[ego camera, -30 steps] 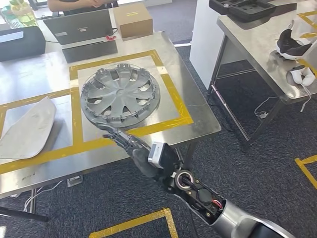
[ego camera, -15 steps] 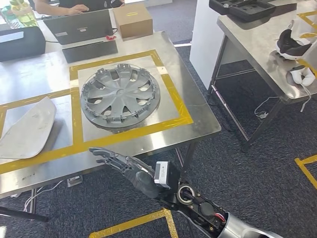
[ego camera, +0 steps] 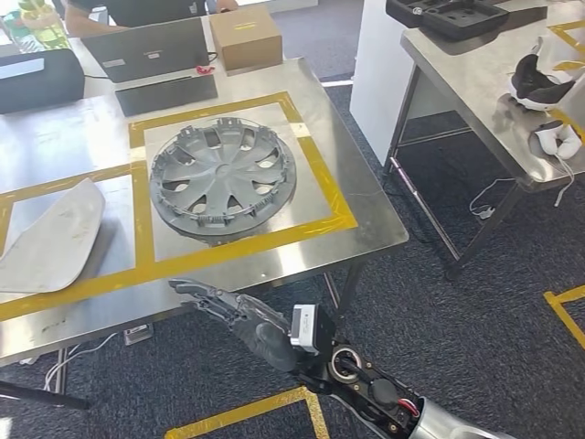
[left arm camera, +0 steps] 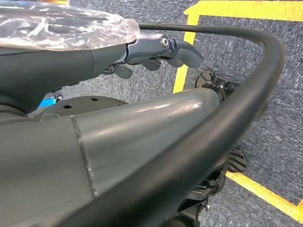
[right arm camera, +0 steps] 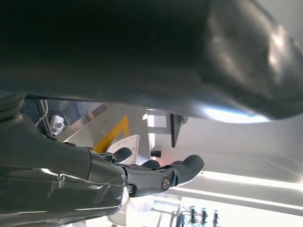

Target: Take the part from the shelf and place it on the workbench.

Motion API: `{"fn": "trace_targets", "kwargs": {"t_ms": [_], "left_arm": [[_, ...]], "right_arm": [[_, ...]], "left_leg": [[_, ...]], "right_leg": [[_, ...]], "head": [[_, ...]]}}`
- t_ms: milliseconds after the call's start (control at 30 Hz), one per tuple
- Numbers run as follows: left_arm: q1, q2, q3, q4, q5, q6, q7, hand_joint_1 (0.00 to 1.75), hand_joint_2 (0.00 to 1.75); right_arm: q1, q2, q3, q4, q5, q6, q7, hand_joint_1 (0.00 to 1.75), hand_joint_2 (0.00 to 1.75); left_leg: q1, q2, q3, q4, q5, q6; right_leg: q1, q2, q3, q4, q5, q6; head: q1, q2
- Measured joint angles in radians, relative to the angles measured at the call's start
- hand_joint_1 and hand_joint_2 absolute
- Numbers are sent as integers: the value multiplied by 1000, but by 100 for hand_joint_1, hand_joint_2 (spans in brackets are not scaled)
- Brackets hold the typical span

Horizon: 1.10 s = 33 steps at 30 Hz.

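The right hand [ego camera: 231, 311] reached out flat at the near edge of the workbench [ego camera: 358, 197], its fingers [ego camera: 196, 293] stretched out and apart, with nothing in them. In the right wrist view the same hand [right arm camera: 150, 172] showed dark fingers lying straight, side by side, clear of the table. The left hand [left arm camera: 157, 49] hung over the grey carpet; its fingers were loosely extended and held nothing.

At the far left of the workbench a pale, flat, curved panel [ego camera: 51, 240] lay inside a box marked with yellow tape [ego camera: 142, 219]. Just to its right, in the next taped square, the part, a grey wheel cover [ego camera: 222, 176], lay flat on the steel top, face up, well apart from the right hand. Behind it sat a dark laptop [ego camera: 148, 48] and, beside that, a brown cardboard box [ego camera: 245, 37]. A person's arm [ego camera: 82, 16] showed at the far edge of the table.

Further right, across a strip of carpet, stood a second metal table [ego camera: 476, 87] carrying a black tray [ego camera: 448, 16] and black-and-white objects [ego camera: 541, 87] near its right end.
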Motion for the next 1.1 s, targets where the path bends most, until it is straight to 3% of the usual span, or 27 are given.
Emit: {"fn": "trace_targets", "kwargs": {"t_ms": [133, 233, 300, 367, 400, 433, 467, 533, 567, 633, 700, 767, 833, 900, 933, 967, 1033, 1100], "left_arm": [[0, 1, 0, 0, -2, 0, -1, 0, 0], [0, 1, 0, 0, -3, -1, -2, 0, 0], [1, -2, 0, 0, -5, -1, -2, 0, 0], [1, -6, 0, 0, -6, -1, -2, 0, 0], [2, -8, 0, 0, -5, -1, -2, 0, 0], [3, -11, 0, 0, -4, -1, -2, 0, 0], [4, -13, 0, 0, -3, -1, -1, 0, 0], [3, -15, 0, 0, 1, 0, 1, 0, 0], [2, -15, 0, 0, 1, 0, 1, 0, 0], [-1, -13, 0, 0, 2, 0, 2, 0, 0], [1, -11, 0, 0, 3, 1, 2, 0, 0], [1, -10, 0, 0, 4, 1, 2, 0, 0], [-2, -11, 0, 0, 4, 1, 2, 0, 0], [0, -12, 0, 0, 4, 1, 1, 0, 0], [2, -12, 0, 0, 4, 1, 1, 0, 0], [4, -11, 0, 0, 4, 1, 0, 0, 0], [6, -10, 0, 0, 0, 4, -2, 0, 0], [6, -7, 0, 1, -2, 8, -6, 0, 0]], "right_arm": [[3, -1, 0, 0, 8, -2, -1, 0, 0], [3, -2, 0, -2, 13, -4, -1, 0, 0], [4, -4, -1, -3, 16, -7, -1, 0, 0], [8, -7, -1, -3, 22, -11, 0, 0, 0], [10, -8, -1, -3, 26, -13, 0, 0, 0], [11, -9, -1, -3, 29, -13, 0, 0, 0], [12, -10, -1, -3, 31, -13, 0, 0, 0], [12, -11, -1, -3, 33, -13, 1, 0, 0], [12, -12, 0, -3, 34, -12, 2, 0, 0], [15, -13, 0, -4, 34, -12, 3, 0, 0], [16, -13, 0, -6, 35, -11, 4, 0, 0], [14, -13, -1, -8, 35, -9, 3, 0, 0], [14, -13, -1, -9, 35, -6, 2, 0, 0], [14, -13, -1, -9, 35, -4, 3, 0, 0], [14, -13, -1, -9, 35, -3, 3, 0, 0], [13, -13, -1, -9, 35, -3, 3, 0, 0], [12, -13, -1, -9, 35, -4, 3, 0, 0], [10, -13, -1, -11, 35, -4, 3, 0, 0]], "left_leg": [[-4, 0, -4, 8, -3, 10], [2, 1, 10, -16, 8, 26], [8, -1, 21, -31, 14, 34], [9, -8, 23, -33, 15, 35], [9, -14, 23, -33, 14, 35], [11, -22, 25, -33, 12, 32], [14, -31, 28, -31, 10, 28], [18, -52, 31, -25, 1, 13], [19, -62, 28, -19, -2, 5], [21, -82, 15, -13, 0, -11], [26, -91, 11, -14, 1, -23], [24, -55, -15, 36, -23, -27], [21, -12, -88, 170, -76, -27], [20, -4, -164, 291, -108, -25], [19, -2, -178, 305, -98, -23], [19, 1, -167, 271, -68, -19], [13, 33, -102, 128, 6, -9], [0, 66, -59, 30, 39, 2]], "right_leg": [[-3, 0, 3, -4, 2, 10], [-1, -3, 3, 4, -9, 21], [1, -6, -36, 96, -62, 22], [2, -6, -100, 238, -124, 24], [2, -6, -119, 279, -132, 25], [1, -6, -118, 277, -120, 27], [0, -5, -95, 233, -89, 28], [-6, 28, -24, 91, -26, 33], [-9, 48, 5, 38, -14, 32], [-9, 68, 24, 8, -23, 24], [-6, 48, 28, 6, -27, 8], [-5, 23, 37, -1, -30, -8], [0, -5, 42, -5, -33, -20], [7, -34, 44, -5, -38, -27], [10, -47, 46, -5, -40, -29], [12, -58, 49, -5, -43, -30], [14, -78, 57, -5, -49, -27], [18, -93, 62, -4, -55, -19]], "head": [[0, 0], [2, 0], [9, 0], [16, 0], [19, 0], [22, 0], [25, 0], [33, 0], [35, 0], [33, 0], [26, 0], [12, 0], [-1, 0], [-3, 0], [-4, 0], [-4, 0], [-3, 0], [-2, 0]]}}
